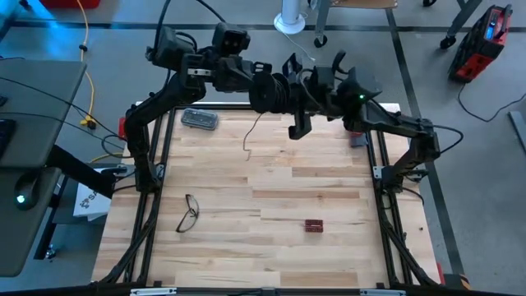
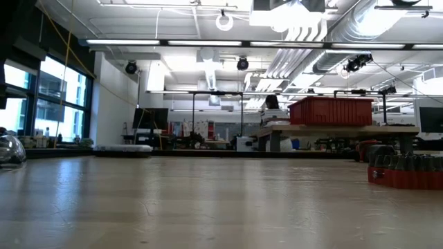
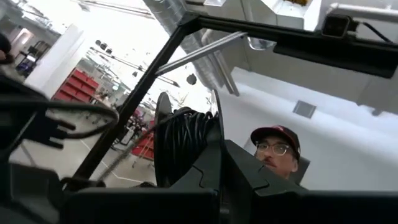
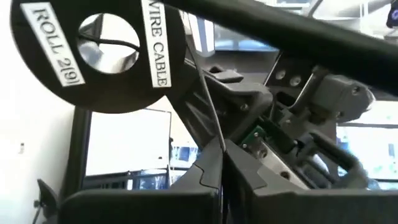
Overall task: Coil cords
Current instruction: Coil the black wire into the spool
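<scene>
Both arms are raised above the tabletop (image 1: 271, 181). The left pincer (image 3: 221, 163) is shut on the reel (image 3: 181, 146); the right pincer (image 4: 222, 160) is pinched on the wire (image 4: 208, 109), probably tensioning it for winding.

reel (image 4: 102, 53) cut off at picture edge; wire (image 1: 251, 131) too thin to trace among arms.

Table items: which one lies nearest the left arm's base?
The eyeglasses, toward the near edge like the red block; the clear packet lies at the far left corner.
</scene>
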